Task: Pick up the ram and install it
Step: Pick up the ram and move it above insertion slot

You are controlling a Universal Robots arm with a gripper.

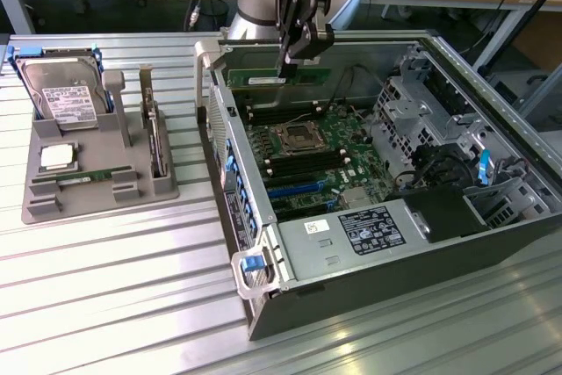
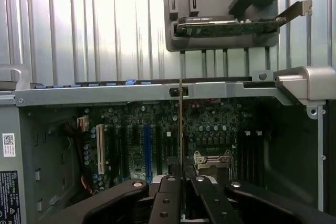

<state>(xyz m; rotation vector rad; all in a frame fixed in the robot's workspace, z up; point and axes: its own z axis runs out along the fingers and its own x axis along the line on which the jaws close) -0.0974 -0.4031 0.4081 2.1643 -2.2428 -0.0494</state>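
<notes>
The gripper [image 1: 288, 63] is pinching the ram [image 1: 283, 79] edge-on, held over the open computer case [image 1: 492, 120] above the motherboard [image 1: 307, 151]. Pick-up is complete (the stick is off the gray tray [image 1: 97, 191]); seating in the slot remains outstanding.

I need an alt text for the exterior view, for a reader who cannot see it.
A robot gripper holds a green ram stick above the motherboard inside an open computer case. On the exterior view's left, a grey tray holds a hard drive and other parts.
</notes>
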